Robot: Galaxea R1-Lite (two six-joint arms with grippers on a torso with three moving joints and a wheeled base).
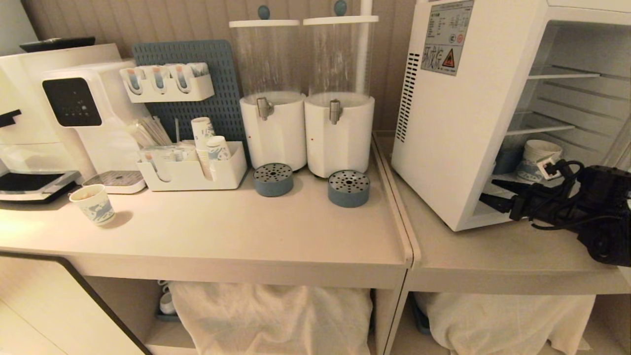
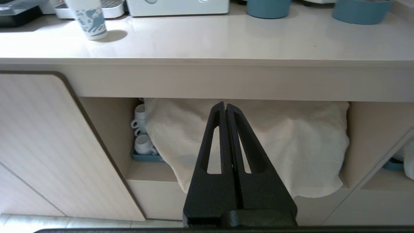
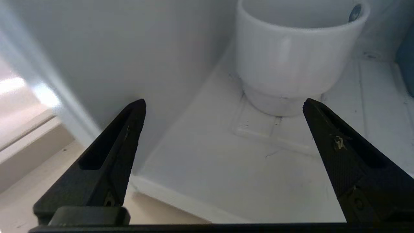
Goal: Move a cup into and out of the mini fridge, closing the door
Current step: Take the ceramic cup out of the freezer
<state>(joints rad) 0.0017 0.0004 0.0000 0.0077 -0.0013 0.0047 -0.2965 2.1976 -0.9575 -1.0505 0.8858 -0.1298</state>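
- Black and pressed tight together, the left hand's (image 2: 225, 108) fingers held nothing; it hung low before the surface (image 2: 207, 45), facing a white cloth (image 2: 291, 145) on the shelf underneath.
- Beside that cloth, small white mugs (image 2: 142, 144) sat in a blue tray.
- On the surface near its front edge stood a patterned paper cup (image 1: 93, 203).
- At the fridge's (image 1: 458, 138) open front, the right hand (image 3: 223, 106) was spread wide and empty, its tips just over the sill of the bottom compartment.
- Just beyond those tips the cup (image 3: 291, 61) stood upright on the fridge floor, apart from both fingers.
- Farther back on the surface stood two white dispensers (image 1: 305, 133).
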